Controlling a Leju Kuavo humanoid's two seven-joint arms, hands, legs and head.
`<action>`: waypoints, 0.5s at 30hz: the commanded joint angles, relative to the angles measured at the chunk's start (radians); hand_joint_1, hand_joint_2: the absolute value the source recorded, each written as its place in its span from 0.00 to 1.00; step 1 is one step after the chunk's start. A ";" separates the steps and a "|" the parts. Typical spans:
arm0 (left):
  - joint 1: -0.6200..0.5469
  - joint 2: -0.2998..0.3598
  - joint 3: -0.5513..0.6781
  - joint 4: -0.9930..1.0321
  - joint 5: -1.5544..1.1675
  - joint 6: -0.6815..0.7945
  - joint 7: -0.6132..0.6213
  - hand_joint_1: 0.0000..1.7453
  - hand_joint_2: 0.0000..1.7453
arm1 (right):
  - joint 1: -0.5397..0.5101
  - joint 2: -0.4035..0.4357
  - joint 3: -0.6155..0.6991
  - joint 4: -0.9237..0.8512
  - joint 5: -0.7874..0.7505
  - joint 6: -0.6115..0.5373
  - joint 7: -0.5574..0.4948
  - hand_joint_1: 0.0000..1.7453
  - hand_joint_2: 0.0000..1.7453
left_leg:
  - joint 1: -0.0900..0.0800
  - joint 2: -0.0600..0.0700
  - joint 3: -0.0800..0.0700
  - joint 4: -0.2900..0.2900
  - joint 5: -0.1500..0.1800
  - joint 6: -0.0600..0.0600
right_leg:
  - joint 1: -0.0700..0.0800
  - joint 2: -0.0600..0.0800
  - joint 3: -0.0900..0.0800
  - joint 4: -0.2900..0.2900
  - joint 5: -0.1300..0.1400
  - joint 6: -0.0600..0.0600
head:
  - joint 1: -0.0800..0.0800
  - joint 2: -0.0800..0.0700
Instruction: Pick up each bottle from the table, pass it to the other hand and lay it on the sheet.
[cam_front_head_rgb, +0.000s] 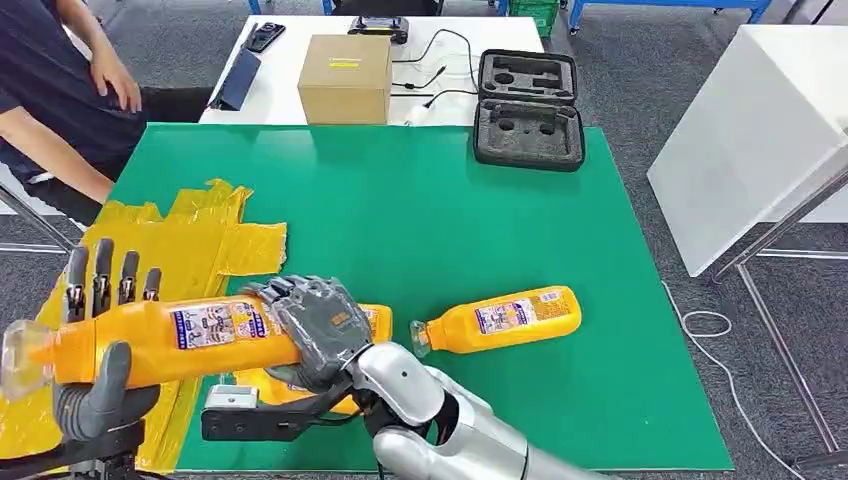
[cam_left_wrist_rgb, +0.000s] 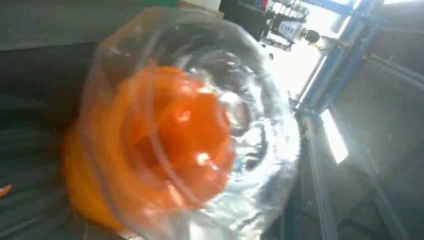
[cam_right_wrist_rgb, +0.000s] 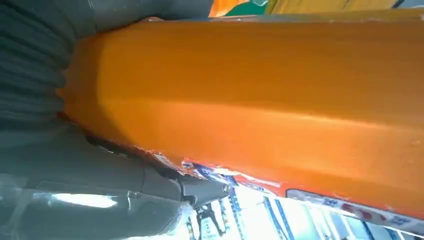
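My right hand (cam_front_head_rgb: 310, 330) grips an orange bottle (cam_front_head_rgb: 190, 340) by its thick end and holds it level above the yellow sheet (cam_front_head_rgb: 210, 240). The bottle's clear-capped neck (cam_left_wrist_rgb: 185, 130) lies across my left hand (cam_front_head_rgb: 100, 340): the fingers (cam_front_head_rgb: 105, 280) stand straight up behind it and the thumb sits below, not closed round it. In the right wrist view the bottle's body (cam_right_wrist_rgb: 260, 95) is pressed against my palm. A second bottle (cam_front_head_rgb: 500, 318) lies on the green mat (cam_front_head_rgb: 450, 210). A third bottle (cam_front_head_rgb: 378, 320) lies partly hidden under my right hand.
A person (cam_front_head_rgb: 60, 90) sits at the far left corner. A cardboard box (cam_front_head_rgb: 345, 78) and an open black foam case (cam_front_head_rgb: 528, 108) stand at the back. A white table (cam_front_head_rgb: 760, 130) is on the right, and a cable (cam_front_head_rgb: 705, 330) loops on the floor.
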 joint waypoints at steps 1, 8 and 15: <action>-0.030 0.023 -0.039 0.050 0.003 0.011 0.006 0.00 1.00 | -0.023 -0.016 0.044 0.025 -0.011 -0.014 -0.010 1.00 1.00 | 0.001 -0.001 0.003 -0.001 0.000 -0.003 | 0.001 -0.002 0.003 -0.002 0.000 -0.001 | 0.000 0.000; -0.038 0.002 -0.084 0.068 -0.064 0.028 0.013 0.00 1.00 | 0.021 -0.063 -0.002 -0.015 -0.081 -0.076 -0.008 1.00 1.00 | 0.001 -0.002 0.002 -0.001 0.000 -0.002 | 0.001 -0.003 0.003 -0.002 0.000 -0.001 | 0.000 0.000; -0.051 -0.006 -0.110 0.074 -0.079 0.028 0.023 0.00 1.00 | 0.052 -0.093 -0.007 -0.042 -0.056 -0.111 -0.022 1.00 1.00 | 0.002 -0.003 0.006 -0.002 -0.001 -0.005 | 0.002 -0.005 0.007 -0.003 -0.001 -0.002 | 0.000 0.000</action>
